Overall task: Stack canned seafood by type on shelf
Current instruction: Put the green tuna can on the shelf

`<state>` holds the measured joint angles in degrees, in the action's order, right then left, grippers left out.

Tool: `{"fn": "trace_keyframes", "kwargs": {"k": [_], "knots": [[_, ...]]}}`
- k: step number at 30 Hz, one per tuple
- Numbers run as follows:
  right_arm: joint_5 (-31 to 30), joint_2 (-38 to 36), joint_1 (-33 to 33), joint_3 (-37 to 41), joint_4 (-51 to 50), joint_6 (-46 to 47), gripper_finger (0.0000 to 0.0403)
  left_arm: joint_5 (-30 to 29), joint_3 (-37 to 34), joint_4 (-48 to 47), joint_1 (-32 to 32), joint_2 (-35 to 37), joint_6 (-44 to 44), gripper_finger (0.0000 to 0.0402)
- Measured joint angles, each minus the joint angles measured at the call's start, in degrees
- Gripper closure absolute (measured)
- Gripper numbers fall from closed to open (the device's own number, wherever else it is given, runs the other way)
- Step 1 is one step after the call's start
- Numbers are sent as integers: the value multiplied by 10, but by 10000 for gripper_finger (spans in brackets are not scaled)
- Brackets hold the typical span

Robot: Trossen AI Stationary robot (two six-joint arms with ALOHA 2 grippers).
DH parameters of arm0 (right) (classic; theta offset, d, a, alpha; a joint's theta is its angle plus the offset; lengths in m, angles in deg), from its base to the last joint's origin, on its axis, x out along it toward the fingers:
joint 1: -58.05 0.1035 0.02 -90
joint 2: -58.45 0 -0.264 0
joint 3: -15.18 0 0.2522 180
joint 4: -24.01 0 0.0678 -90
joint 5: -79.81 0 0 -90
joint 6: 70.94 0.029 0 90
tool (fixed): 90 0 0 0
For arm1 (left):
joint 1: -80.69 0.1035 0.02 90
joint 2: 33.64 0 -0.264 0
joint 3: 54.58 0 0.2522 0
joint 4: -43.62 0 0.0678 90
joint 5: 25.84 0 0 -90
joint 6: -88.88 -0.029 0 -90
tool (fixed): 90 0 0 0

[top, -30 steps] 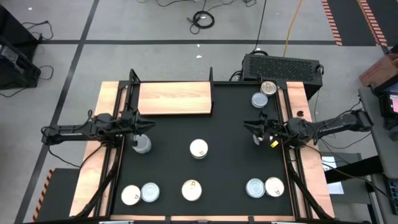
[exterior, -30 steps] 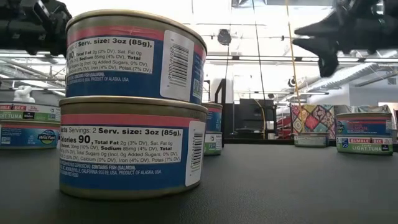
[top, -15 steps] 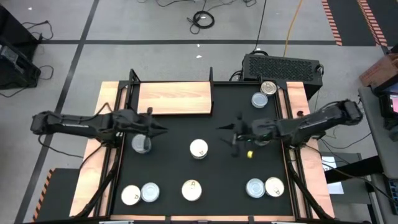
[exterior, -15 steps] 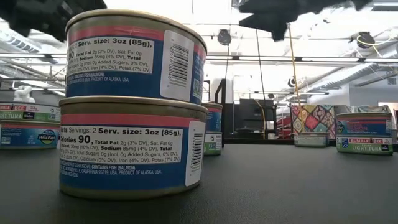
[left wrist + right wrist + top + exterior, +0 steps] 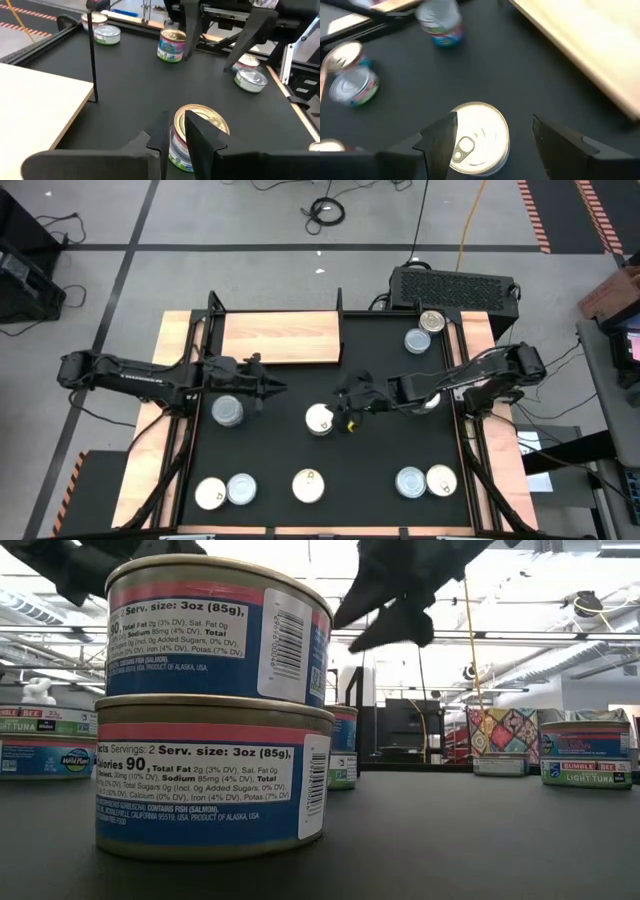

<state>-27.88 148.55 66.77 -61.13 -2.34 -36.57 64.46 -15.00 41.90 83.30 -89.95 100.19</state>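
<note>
The cream-topped can [image 5: 319, 419] sits mid-mat, on a stack of two, just before my right gripper [image 5: 349, 406], whose fingers [image 5: 438, 142] are spread wide and empty. I should centre both fingers around its rim, then lower. My left gripper [image 5: 268, 388] is nearly closed beside a silver can [image 5: 228, 411]. I count more than ten cans; the shelf [image 5: 282, 337] holds none.
</note>
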Motion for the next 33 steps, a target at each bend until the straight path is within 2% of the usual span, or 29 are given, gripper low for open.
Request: {"fn": "trace_keyframes", "kwargs": {"k": [6,12,24,28,33], "knots": [[42,23,-21,-2,-22,170,154,-4,0,0,0,-17,2,340],[60,54,-28,-2,-64,247,154,-5,0,-1,0,-18,0,340],[108,87,-28,-2,-47,250,156,-6,0,-10,0,-18,-29,340],[136,92,-35,-2,1,223,177,-6,0,-10,0,-18,-32,340],[147,96,-46,19,11,220,209,-6,0,-11,0,-18,-31,340]]}}
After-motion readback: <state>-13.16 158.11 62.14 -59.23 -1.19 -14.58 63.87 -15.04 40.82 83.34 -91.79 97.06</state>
